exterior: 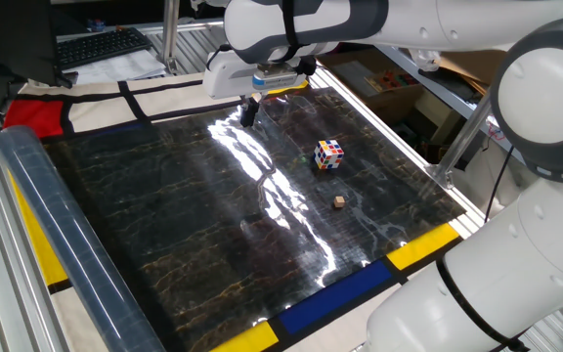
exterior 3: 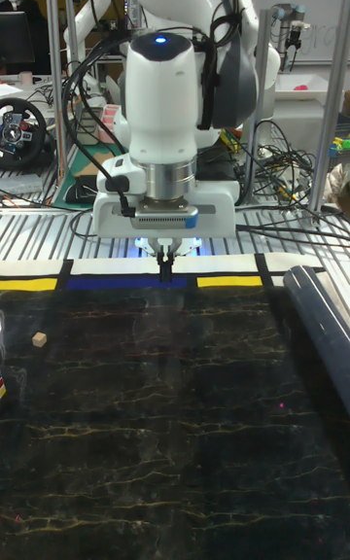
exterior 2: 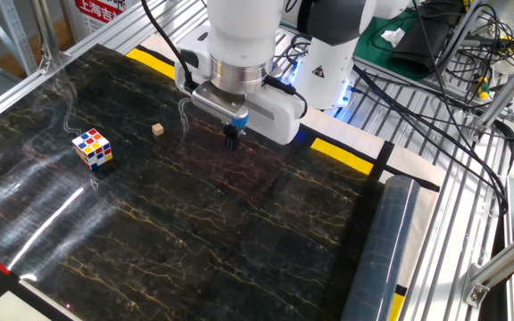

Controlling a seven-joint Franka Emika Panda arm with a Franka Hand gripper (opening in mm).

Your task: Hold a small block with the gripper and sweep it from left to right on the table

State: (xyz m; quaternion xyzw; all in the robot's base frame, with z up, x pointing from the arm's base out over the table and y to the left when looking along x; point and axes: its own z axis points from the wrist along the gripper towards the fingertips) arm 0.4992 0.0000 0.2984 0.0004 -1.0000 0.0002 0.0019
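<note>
The small block (exterior 2: 157, 129) is a tiny tan cube lying alone on the black marble table (exterior 2: 194, 232), left of the arm in this view. It also shows as the small block (exterior: 339, 201) and, near the left edge of the tall view, the small block (exterior 3: 39, 311). My gripper (exterior 2: 232, 138) hangs high above the table near its back edge, to the right of the block and well apart from it. Its dark fingers are pressed together with nothing between them. The same gripper (exterior 3: 166, 268) points straight down in the tall view, and the gripper (exterior: 249, 112) sits by the far border.
A multicoloured puzzle cube (exterior 2: 92, 148) stands on the table left of the block, also seen as the puzzle cube (exterior: 328, 154). A grey rolled mat (exterior 2: 386, 241) lies along the table's right side. Yellow and blue border panels (exterior 3: 117, 283), cables and an aluminium frame surround the surface.
</note>
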